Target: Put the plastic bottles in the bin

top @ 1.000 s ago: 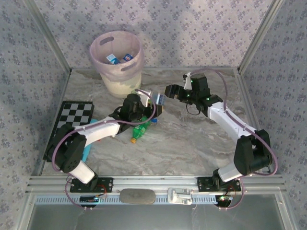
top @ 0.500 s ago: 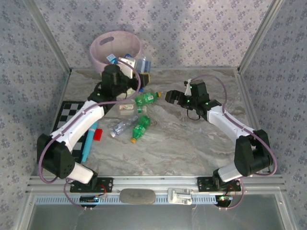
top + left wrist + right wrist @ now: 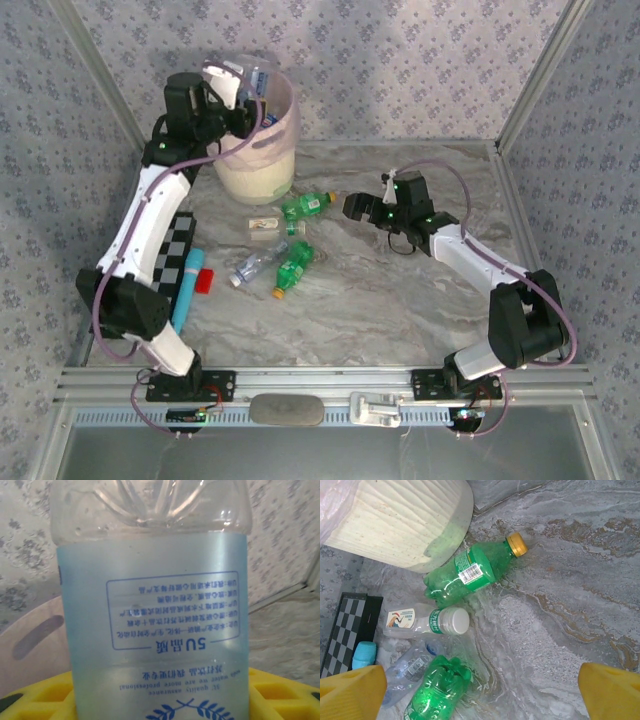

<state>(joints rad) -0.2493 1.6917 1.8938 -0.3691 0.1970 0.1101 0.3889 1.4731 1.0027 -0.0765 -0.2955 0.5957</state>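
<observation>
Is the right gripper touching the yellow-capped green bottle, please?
Apart. In the right wrist view, bare table separates the right gripper from the yellow-capped green bottle.

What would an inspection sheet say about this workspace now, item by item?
Surface: marbled table, no spill seen.
Job's things: bin at the far edge; blue-label bottle held at its rim; orange-capped green bottle, second green bottle, white-capped bottle and clear bottle lie on the table.
Clutter: chessboard, cyan stick, red block.
End effectors: left end effector starting to open around the blue-label bottle; right end effector open, near the orange-capped green bottle.
Cables: purple cables loop along both arms.
Surroundings: patterned walls, metal frame.
</observation>
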